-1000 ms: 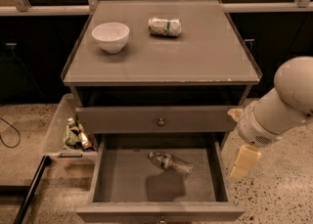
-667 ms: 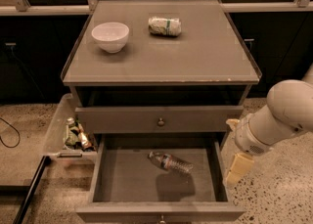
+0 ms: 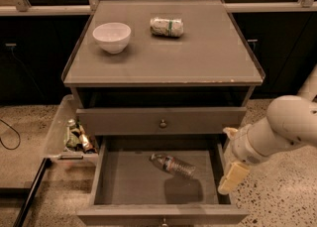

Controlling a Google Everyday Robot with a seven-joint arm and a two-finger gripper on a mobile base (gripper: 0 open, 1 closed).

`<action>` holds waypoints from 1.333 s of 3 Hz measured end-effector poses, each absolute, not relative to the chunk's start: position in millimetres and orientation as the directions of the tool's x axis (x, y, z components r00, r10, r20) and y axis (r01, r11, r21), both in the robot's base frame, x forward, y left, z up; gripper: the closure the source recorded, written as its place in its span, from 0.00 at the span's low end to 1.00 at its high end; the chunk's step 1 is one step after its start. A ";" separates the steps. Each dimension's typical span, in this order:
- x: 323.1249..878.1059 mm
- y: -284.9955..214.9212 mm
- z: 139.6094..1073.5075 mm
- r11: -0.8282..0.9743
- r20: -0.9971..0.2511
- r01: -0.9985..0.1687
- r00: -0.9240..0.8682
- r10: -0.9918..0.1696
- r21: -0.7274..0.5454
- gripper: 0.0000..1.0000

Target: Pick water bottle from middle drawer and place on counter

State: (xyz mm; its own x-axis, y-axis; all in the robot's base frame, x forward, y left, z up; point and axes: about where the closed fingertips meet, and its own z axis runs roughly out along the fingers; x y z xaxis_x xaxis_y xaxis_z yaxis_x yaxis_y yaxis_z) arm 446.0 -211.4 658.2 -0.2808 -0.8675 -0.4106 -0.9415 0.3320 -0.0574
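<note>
The water bottle [image 3: 173, 164] lies on its side on the floor of the open middle drawer [image 3: 119, 181], a little right of centre, cap pointing to the back left. My gripper [image 3: 231, 155] hangs at the drawer's right wall, above its rim and to the right of the bottle, not touching it. Its pale fingers [image 3: 233, 177] stand apart and hold nothing. The counter [image 3: 198, 57] is the grey-brown cabinet top above the drawers.
A white bowl [image 3: 112, 36] and a white-and-green wrapped packet [image 3: 167, 27] sit about halfway back on the counter. The upper drawer [image 3: 162, 121] is shut. A pale plastic bin [image 3: 58, 132] with small dark bottles [image 3: 78, 138] hangs on the cabinet's left.
My arm has come down and to the left, bringing the gripper closer to the drawer's right wall. The bottle has not moved.
</note>
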 end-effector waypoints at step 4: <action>489.9 -161.0 470.1 0.360 -0.606 -0.932 -0.306 -0.735 0.034 0.00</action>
